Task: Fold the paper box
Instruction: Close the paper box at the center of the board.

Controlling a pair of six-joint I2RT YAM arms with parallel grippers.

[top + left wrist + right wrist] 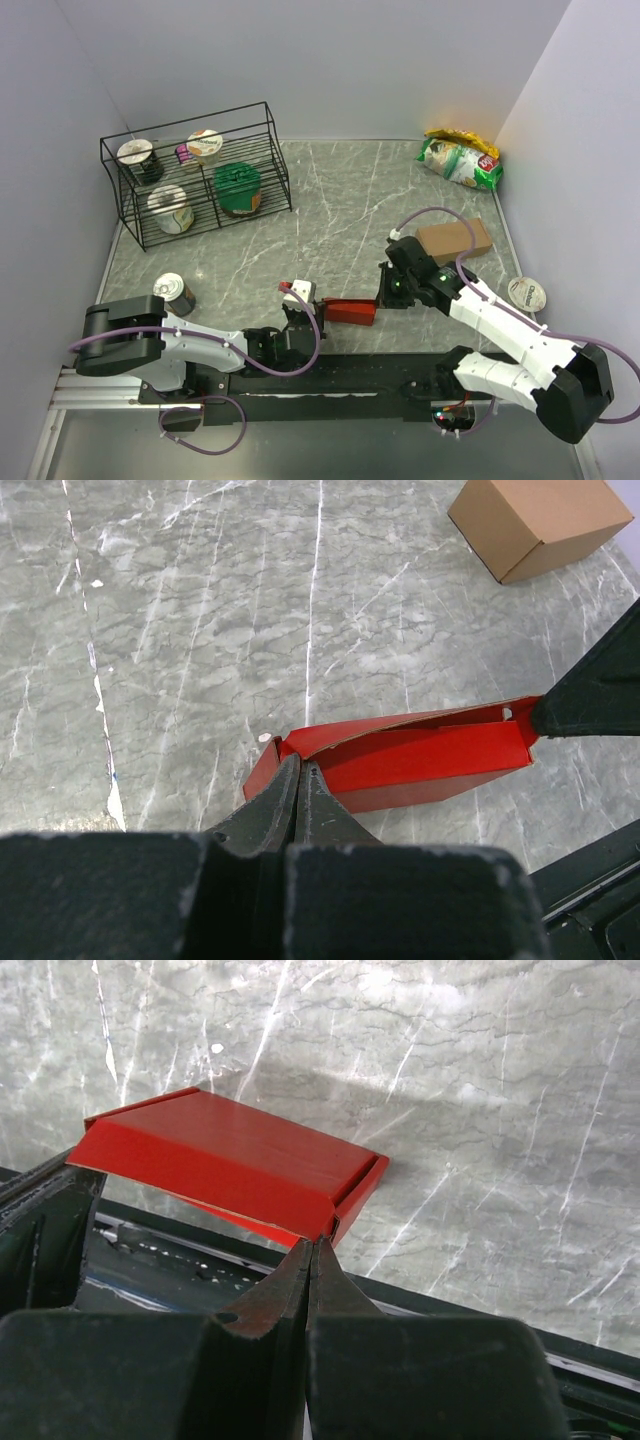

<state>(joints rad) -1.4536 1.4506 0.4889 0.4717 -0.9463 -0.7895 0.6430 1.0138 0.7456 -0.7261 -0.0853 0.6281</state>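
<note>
top external: the paper box (350, 312) sits by the table's (350, 200) near edge, between both arms.
left gripper (300, 772): pressed together on the box's left corner.
right gripper (315, 1248): pinching the opposite end's edge.
step: seemingly mid-fold, with the top panel partly raised.
next move: likely calls for the right gripper letting go of the box.

Pale lavender walls (330, 60) close in the upper, left and right sides of the frame. A grey marble-patterned table (340, 200) with white veins fills the middle. A black wire rack (200, 172) stands at upper left. Light is even, shadows soft.
</note>
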